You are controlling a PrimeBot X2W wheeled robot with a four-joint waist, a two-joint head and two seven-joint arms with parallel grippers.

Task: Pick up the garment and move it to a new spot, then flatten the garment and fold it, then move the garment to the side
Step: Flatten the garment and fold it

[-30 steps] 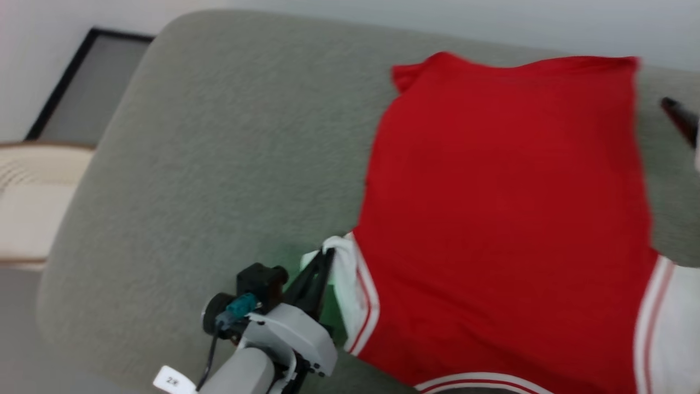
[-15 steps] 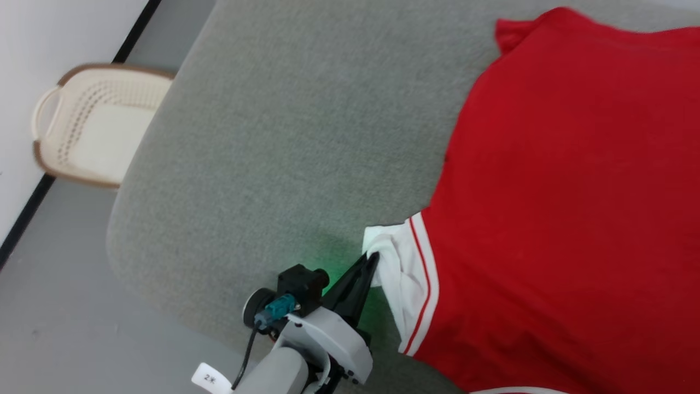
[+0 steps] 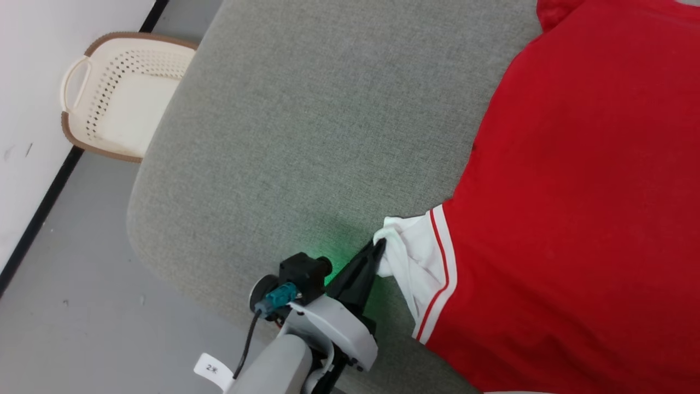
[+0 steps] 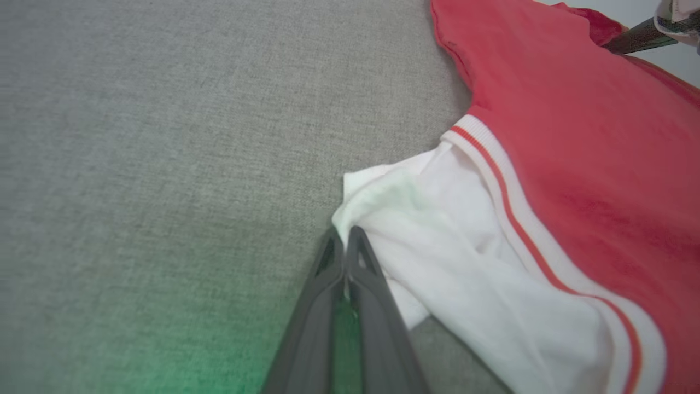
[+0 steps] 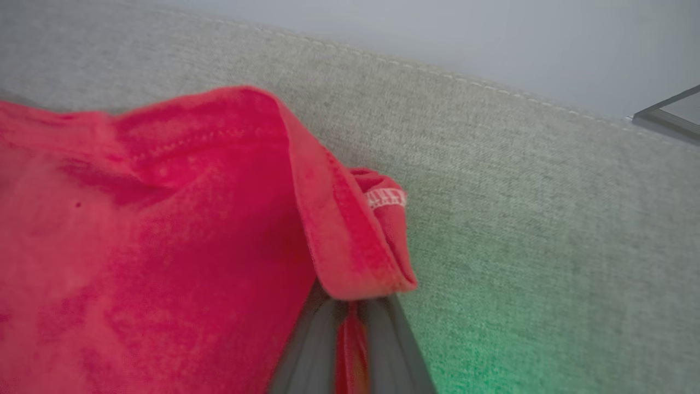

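The garment point(image 3: 574, 191) lies spread on a grey cushion point(image 3: 306, 137), red back side up, filling the right of the head view. Its white sleeve point(image 3: 418, 257) with red-striped trim points left. My left gripper point(image 3: 378, 247) is shut on that sleeve's edge; the left wrist view shows the closed fingertips pinching the white cloth point(image 4: 344, 236). In the right wrist view my right gripper point(image 5: 350, 306) is shut on a folded red hem corner point(image 5: 355, 241), with red cloth between its fingers. A dark finger point(image 4: 637, 37) of the right gripper shows at the garment's far corner.
A cream perforated basket point(image 3: 109, 71) stands on the grey floor point(image 3: 71, 284) beside the cushion's left end, against a white wall point(image 3: 44, 54). The cushion's rounded front edge runs close to my left wrist. A black strip runs along the foot of the wall.
The head camera has swung, so the whole picture has shifted and the basket has come into full view. My left gripper keeps its hold on the sleeve. The right gripper has closed.
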